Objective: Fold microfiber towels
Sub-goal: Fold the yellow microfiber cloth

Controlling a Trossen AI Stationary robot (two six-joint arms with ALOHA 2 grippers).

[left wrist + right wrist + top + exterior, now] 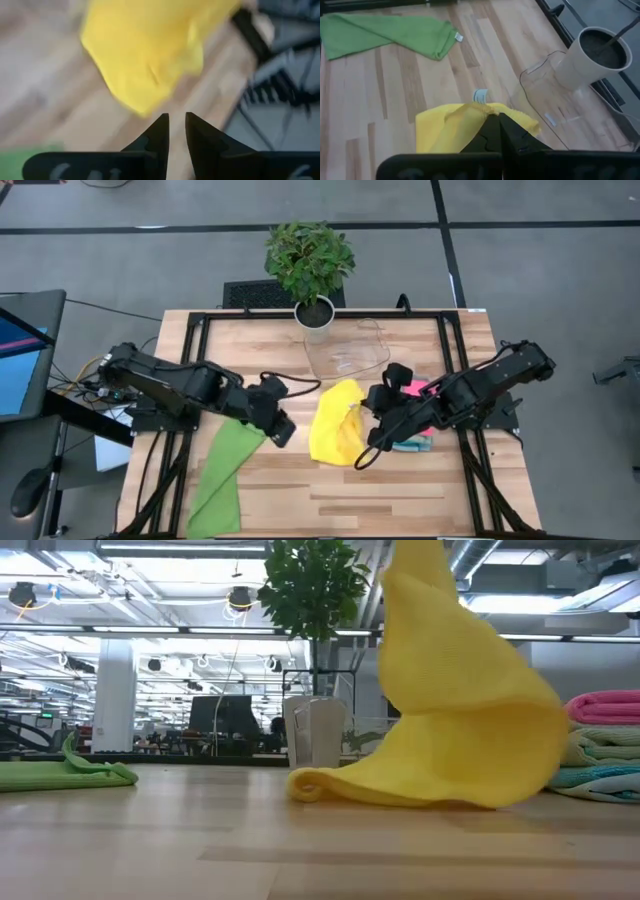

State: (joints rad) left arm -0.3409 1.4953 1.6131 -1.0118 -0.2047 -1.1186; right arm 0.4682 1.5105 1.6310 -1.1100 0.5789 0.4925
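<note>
A yellow towel [335, 430] is raised at mid-table, with my right gripper [368, 402] shut on its top; in the low view the yellow towel [460, 710] rises out of the picture. A green towel [225, 470] lies loosely folded flat on the left near part of the table. My left gripper [287, 433] hovers between the green and the yellow towel, its fingers [160, 135] a narrow gap apart with nothing between them. A stack of folded towels [605, 745], pink on top, lies at the right. My right gripper pinches a bunched upper edge of the yellow towel [479, 113] between its two fingers, close to the white label [480, 95]. The fingers slant downward from the table's right side. The towel hangs slack below them, its lower fold [335, 785] resting on the table.
A clear plastic tray [350, 352] lies at the far middle beside a white pot [315, 320] with a green plant. Black frame rails [455, 370] run along the table's sides. Bare wood [400, 500] lies along the near edge.
</note>
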